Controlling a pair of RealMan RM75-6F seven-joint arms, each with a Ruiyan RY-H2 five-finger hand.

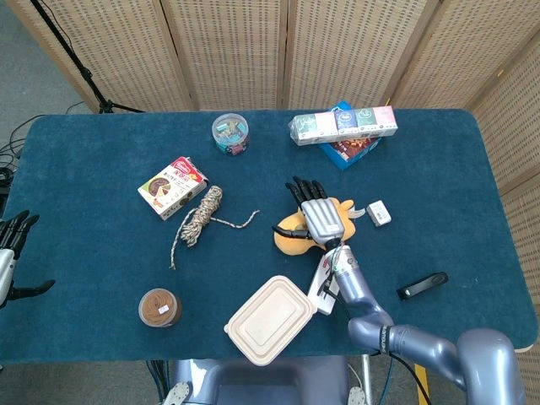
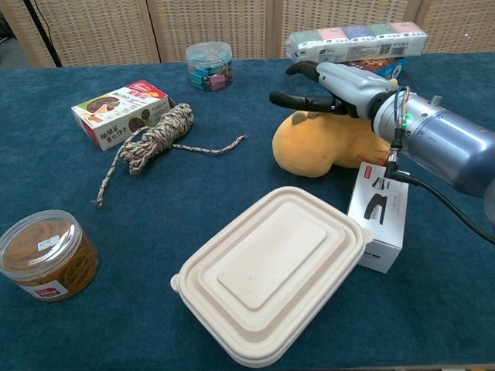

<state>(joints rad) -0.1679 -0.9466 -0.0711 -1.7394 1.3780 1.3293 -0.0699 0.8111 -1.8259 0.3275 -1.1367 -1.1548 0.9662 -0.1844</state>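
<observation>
Here my blue desk [image 1: 93, 181] carries a yellow plush toy [image 2: 325, 143] at its middle, beside the takeaway box [image 2: 271, 270]. My right hand [image 2: 340, 86] hovers over the plush, fingers spread, seemingly holding nothing. My left hand [image 1: 10, 253] sits open at the desk's edge.

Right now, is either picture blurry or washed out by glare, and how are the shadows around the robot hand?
Head view: sharp, evenly lit, no glare; the right robot hand casts only a faint soft shadow over the yellow plush toy. Chest view: sharp up close, with a mild sheen on the beige lidded food container and some wide-angle stretching at the edges.
</observation>
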